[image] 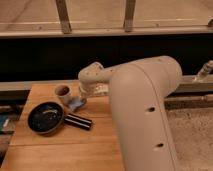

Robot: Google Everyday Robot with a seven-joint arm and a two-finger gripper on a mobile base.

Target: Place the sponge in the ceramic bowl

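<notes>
The light-blue sponge [76, 104] shows just under the end of my white arm, right of the small pale cup [62, 93]. My gripper [82, 99] is directly over the sponge, at its upper right, mostly hidden by the wrist. The dark ceramic bowl [45, 118] sits on the wooden table to the lower left of the sponge, with faint pale speckles inside. A black oblong block with white stripes [78, 121] lies between the bowl and my arm.
The wooden table [65, 147] reaches toward the camera. My bulky arm [142, 115] covers its right side. A dark wall and a pale ledge run behind the table.
</notes>
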